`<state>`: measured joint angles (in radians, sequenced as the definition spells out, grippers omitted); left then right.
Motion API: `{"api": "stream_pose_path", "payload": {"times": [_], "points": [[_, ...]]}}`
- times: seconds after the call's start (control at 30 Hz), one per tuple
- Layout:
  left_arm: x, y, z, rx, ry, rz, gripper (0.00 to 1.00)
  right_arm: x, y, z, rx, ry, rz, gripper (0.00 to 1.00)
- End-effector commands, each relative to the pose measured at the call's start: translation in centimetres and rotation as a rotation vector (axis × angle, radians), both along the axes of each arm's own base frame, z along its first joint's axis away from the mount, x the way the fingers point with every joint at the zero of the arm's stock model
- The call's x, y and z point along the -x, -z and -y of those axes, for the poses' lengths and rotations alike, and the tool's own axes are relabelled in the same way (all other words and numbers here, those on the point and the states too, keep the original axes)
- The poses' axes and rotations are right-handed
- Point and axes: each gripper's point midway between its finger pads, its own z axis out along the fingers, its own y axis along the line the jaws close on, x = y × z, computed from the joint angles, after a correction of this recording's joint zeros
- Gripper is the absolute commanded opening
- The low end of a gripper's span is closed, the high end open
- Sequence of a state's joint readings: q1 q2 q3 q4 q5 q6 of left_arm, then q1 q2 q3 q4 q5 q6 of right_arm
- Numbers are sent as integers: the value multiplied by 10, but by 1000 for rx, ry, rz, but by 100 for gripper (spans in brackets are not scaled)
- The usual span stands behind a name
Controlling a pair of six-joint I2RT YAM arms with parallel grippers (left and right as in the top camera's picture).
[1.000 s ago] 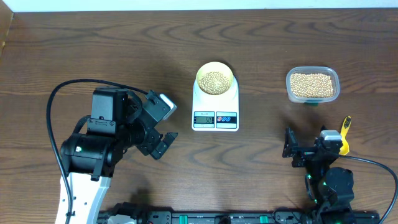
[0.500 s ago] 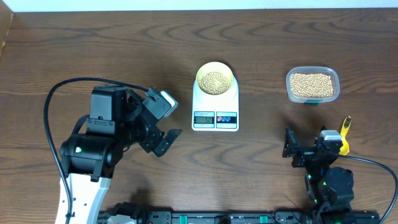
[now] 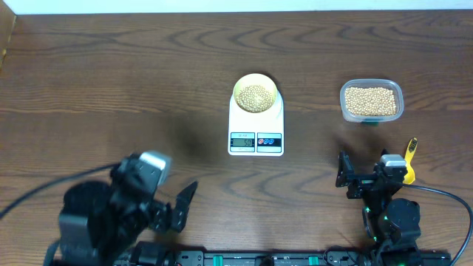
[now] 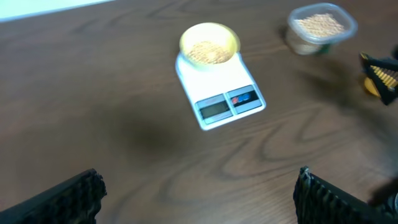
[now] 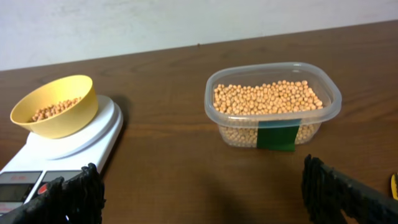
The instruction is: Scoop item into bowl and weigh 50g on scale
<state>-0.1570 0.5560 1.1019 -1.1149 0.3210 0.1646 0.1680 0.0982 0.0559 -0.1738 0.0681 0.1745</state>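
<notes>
At the near edge of the surface, left side: left claw (image 4: 199,208), two black ribbed fingers spread wide with nothing between them. It moves high up and well apart from all goods, presumably to keep clear of the weighing platform.

At the near edge, right side: right claw (image 5: 202,198), likewise spread wide and empty, facing both containers.

Just beside the right arm: one yellow plastic measuring spoon with a dark handle tip (image 3: 411,151). It lies loose on the dark brown wood-grain surface (image 3: 111,59), held by neither claw. Judged to be within the right arm's reach for any further scooping.

Beyond the right claw, far right: one clear rounded-rectangular plastic tub (image 5: 333,106) with a green tape patch (image 5: 277,135) on its front wall. It holds the stock of small round beige-tan beans (image 5: 264,98).

Centre of the surface, well apart from the tub: one white rounded-rectangular digital kitchen scale (image 3: 256,125). Its grey display (image 3: 243,140) and red and blue buttons are turned toward the arms, so the panel can be read from that side. The digits read about 50.

On the scale's platform: one small round pale yellow bowl (image 5: 62,121), upright and centred, carrying a shallow heap of beans (image 5: 56,110).

Condition: beans are in the bowl and the bowl is on the scale. With both claws empty and standing off, the portion looks finished, and the scale shows about fifty grams.
</notes>
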Motion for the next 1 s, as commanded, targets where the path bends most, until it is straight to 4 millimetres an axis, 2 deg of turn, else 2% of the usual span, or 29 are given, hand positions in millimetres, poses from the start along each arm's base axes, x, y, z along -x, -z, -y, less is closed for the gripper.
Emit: {"api": "stream_pose_path", "payload": {"times": [0.0, 0.13, 0.3, 0.63, 0.77, 0.97], "points": [[12, -6, -31, -13, -192, 43, 99, 0, 3, 0, 13, -1, -4, 99], [34, -2, -49, -56, -261, 79, 99, 0, 3, 0, 13, -1, -4, 99], [65, 19, -56, -138, -227, 37, 99, 0, 3, 0, 13, -1, -4, 99], [80, 14, -59, -100, -252, 110, 99, 0, 3, 0, 13, -1, -4, 99], [82, 12, -71, -102, -349, 126, 99, 0, 3, 0, 13, -1, -4, 99], [88, 11, -75, -101, -395, 141, 99, 0, 3, 0, 13, -1, -4, 99]]}}
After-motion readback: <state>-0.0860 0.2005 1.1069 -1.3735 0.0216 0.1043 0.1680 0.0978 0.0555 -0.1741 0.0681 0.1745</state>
